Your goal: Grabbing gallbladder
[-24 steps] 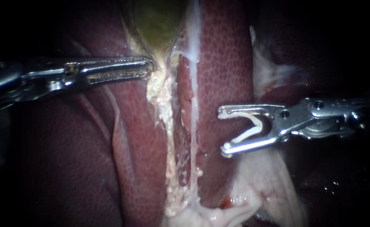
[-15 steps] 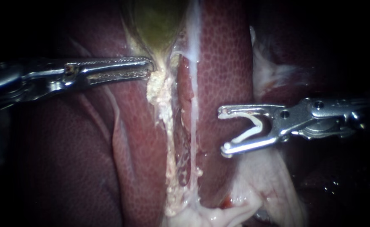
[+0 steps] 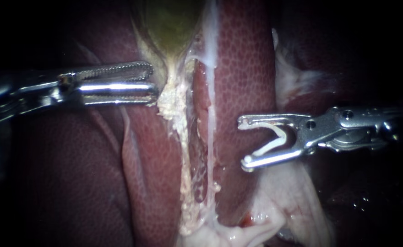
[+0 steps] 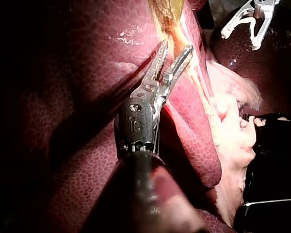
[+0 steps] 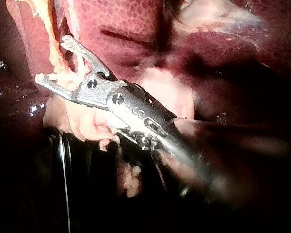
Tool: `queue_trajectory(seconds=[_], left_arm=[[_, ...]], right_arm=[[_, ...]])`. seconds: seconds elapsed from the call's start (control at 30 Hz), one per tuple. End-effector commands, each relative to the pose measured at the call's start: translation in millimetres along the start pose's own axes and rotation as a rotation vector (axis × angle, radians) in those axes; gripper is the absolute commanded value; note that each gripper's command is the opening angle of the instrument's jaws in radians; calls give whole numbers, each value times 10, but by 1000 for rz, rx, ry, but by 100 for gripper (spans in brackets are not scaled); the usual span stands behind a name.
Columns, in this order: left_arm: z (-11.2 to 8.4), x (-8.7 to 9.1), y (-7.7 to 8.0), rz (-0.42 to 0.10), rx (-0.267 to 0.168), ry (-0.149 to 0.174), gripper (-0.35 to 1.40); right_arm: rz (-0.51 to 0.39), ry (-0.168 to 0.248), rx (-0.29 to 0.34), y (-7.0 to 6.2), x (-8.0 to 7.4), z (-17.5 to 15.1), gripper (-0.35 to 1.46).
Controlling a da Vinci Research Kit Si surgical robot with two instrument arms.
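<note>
**Left jaws parted beside the gallbladder's neck**

My left instrument (image 3: pixel 153 82) comes in level from the left. Its two long, bright steel jaws stand parted with a clear gap and nothing between them. The upper jaw shows a finely ridged face and the lower one is smooth and shiny. From my left wrist view (image 4: pixel 176 48) the jaws spread like a narrow V, aimed at the yellowish tissue ahead of them.

Just beyond those tips is the gallbladder (image 3: pixel 171 23), an olive-green, glossy sac at the top middle of the endoscope view. Its long axis runs up and down there. The wide body is uppermost and it tapers downward to a narrow neck level with my jaw tips. Whether the tips touch that neck, I cannot tell.

Below the neck a pale strip (image 3: pixel 183 137) carries on downward along the same line. It is cream-coloured and crumbly.

The liver (image 3: pixel 242 68) lies on both sides, dark red and wet, with a fine pebbled pattern.

Further right, my right instrument (image 3: pixel 243 142) comes in level from the right, well apart from the gallbladder. Its short steel jaws stand wide and carry a white clip (image 3: pixel 275 139), a bent V whose legs lie against both jaws. Under it spreads pale fatty tissue (image 3: pixel 284 196), soft and pinkish-white.
</note>
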Motion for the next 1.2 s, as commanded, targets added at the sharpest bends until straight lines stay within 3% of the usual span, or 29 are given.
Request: queue_trajectory(seconds=[0.03,0.27,0.47,0.77,1.2], left_arm=[[-4,-2,-4,0,1,-3,32],[-11,-7,-17,1,5,-6,36],[2,-1,-20,4,8,-7,36],[27,12,-9,15,11,-8,37],[43,32,-3,7,10,-14,34]], right_arm=[[0,0,0,0,0,0,60],[0,0,0,0,0,0,60],[0,0,0,0,0,0,60],[0,0,0,-1,1,1,60],[0,0,0,-1,1,1,60]])
